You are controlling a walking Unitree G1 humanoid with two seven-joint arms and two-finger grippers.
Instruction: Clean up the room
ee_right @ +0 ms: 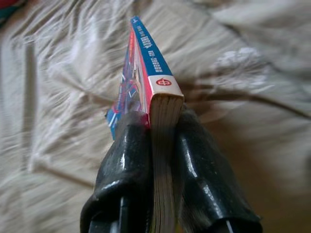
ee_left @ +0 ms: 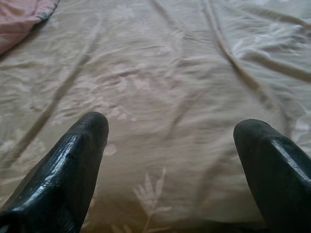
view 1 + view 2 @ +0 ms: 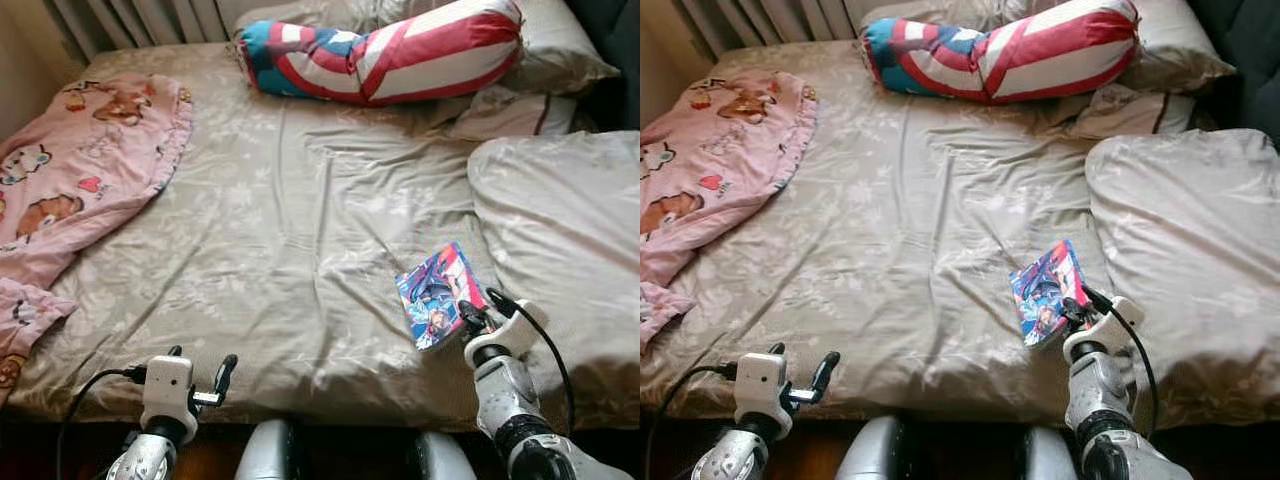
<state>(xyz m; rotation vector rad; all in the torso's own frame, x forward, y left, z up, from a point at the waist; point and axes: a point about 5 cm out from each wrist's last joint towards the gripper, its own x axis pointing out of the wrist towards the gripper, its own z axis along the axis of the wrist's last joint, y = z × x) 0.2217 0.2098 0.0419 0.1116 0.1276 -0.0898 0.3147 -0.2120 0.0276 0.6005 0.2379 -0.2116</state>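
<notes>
Right end effector (image 3: 466,322) is clamped on a comic book (image 3: 437,297), one finger on each cover, page edge toward the wrist camera, so the book is held tilted, front cover facing up. In the right wrist view the book (image 1: 154,104) sits deep between the fingers (image 1: 127,160), spine up, a firm pinch that likely stops it flopping open. The book sits low over the bed (image 3: 300,230) near the foot end, just beside the grey pillow (image 3: 565,230); whether it touches the sheet can't be told.

Left end effector (image 3: 205,385) hangs at the bed's foot edge, fingers (image 2: 73,160) spread wide with bare sheet between them, holding nothing, probably just parked.

Pink blanket (image 3: 75,170) bunched at the robot's left side of the bed; striped bolster (image 3: 385,55) lies across the head end. Judged step: the book is picked up, and where to stow it isn't visible.
</notes>
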